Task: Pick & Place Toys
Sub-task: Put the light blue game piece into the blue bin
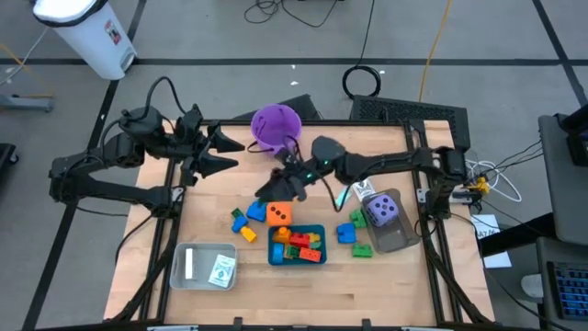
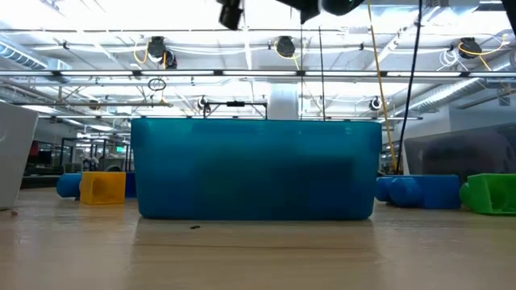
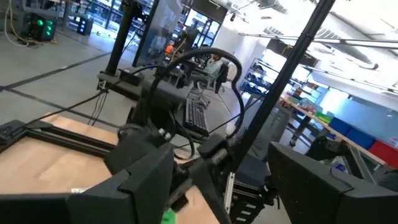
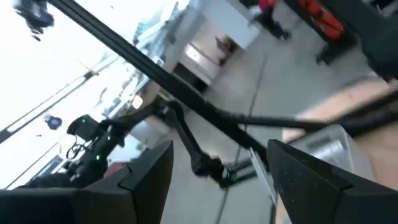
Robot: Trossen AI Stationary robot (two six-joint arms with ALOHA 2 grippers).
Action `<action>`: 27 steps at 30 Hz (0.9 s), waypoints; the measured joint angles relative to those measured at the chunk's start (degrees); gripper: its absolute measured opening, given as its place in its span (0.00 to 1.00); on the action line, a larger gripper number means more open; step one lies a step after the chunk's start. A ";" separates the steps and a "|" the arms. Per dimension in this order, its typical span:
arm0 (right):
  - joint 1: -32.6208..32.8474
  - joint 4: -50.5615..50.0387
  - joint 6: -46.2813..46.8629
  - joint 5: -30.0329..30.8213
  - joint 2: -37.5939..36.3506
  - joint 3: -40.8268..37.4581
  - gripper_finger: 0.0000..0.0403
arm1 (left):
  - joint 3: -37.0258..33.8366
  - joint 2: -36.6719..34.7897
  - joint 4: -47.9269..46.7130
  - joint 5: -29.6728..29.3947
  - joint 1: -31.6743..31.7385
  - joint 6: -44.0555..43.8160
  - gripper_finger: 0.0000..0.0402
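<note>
Right claw up over the orange die, nothing grabbed yet

Right claw is spread and empty, so I'd drop it straight down and square the jaws on flat faces. The orange die sits just below it on the counter, touching the teal tray. Left claw waits, spread too.

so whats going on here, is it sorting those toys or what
It looks like a toy tidy-up in progress. The right gripper hangs open and empty near the orange die, beside the purple bucket. The left gripper waits open at the table's far left, holding nothing. Several bricks already lie in the teal tray, the purple die sits in the clear tray, and cards lie in the grey tray. A few blue, yellow and green bricks are loose on the table.
</note>
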 joint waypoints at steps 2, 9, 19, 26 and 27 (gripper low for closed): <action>-0.92 -5.31 -1.46 -1.57 -2.36 -0.04 0.62 | 0.00 -0.02 0.00 -0.02 0.00 0.34 0.67; -2.60 -38.65 -35.60 5.48 -13.26 0.01 0.62 | 0.00 0.00 -0.02 -2.96 0.00 1.74 0.67; -3.29 -67.55 -95.42 29.42 -22.93 0.06 0.62 | 0.00 0.10 0.02 -8.69 0.00 4.97 0.67; -6.64 -85.77 -97.30 29.55 -19.41 0.04 0.62 | -0.08 2.71 1.44 -8.98 0.00 5.12 0.67; -6.86 -88.07 -98.54 28.49 -18.39 -0.05 0.62 | -0.02 3.02 1.61 -8.98 0.00 5.12 0.67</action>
